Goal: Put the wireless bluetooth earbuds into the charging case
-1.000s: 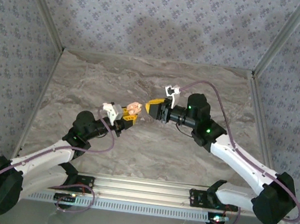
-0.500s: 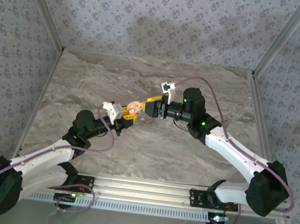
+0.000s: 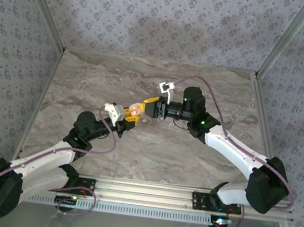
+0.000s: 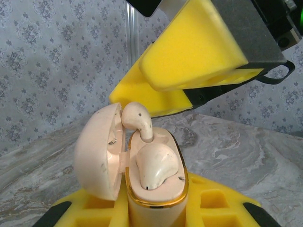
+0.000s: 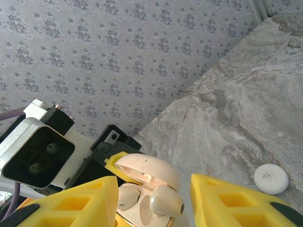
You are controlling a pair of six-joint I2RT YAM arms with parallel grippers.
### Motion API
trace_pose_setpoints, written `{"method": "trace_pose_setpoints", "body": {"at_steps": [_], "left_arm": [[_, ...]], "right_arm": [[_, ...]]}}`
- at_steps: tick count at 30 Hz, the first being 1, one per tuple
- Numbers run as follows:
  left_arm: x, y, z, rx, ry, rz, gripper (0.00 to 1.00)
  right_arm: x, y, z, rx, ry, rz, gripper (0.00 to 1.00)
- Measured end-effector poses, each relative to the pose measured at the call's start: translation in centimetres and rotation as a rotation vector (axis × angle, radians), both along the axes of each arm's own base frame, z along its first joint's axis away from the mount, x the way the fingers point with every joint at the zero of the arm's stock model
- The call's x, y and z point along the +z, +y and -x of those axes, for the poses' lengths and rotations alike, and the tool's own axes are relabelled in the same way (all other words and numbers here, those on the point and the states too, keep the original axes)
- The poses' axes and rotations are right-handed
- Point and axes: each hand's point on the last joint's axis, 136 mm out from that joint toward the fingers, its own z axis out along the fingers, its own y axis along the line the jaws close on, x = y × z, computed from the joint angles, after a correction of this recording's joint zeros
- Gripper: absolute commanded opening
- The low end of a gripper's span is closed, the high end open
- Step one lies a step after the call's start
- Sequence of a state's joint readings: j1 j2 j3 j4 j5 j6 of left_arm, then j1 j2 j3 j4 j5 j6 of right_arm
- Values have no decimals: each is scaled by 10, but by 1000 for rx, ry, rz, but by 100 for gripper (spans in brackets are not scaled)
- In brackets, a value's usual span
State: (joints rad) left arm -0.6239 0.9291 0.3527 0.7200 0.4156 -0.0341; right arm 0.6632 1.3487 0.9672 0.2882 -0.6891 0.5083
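Left claw (image 3: pixel 130 115): clamped on the charging case (image 4: pixel 102 151), which it holds lid-open above the desk (image 3: pixel 191 158).
Right claw (image 5: pixel 151 205): fingers apart, straddling the case, gripping nothing.
Seated earbud (image 4: pixel 156 165): lying in the case's near hollow.
Second earbud (image 4: pixel 137 120): standing tilted over the case's far hollow, against the lid.
Step, as judged: seating the second earbud.
Next move: a gentle press down into the case.

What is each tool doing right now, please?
Left tool: closed, holding the charging case.
Right tool: open, holding nothing.
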Motion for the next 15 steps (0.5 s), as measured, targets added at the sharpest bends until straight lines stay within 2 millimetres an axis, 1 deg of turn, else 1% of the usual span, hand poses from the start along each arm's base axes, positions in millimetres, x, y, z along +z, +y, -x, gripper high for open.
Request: {"method": "trace_pose_setpoints", "body": {"at_steps": [11,15], "left_arm": [[-1,0,-1,5,2,-1,10],[-1,0,-1,5,2,-1,10]], "right_arm": [[9,-3,4,1,-17,-13,37],[9,-4,6,4,-13,-10,36]]}}
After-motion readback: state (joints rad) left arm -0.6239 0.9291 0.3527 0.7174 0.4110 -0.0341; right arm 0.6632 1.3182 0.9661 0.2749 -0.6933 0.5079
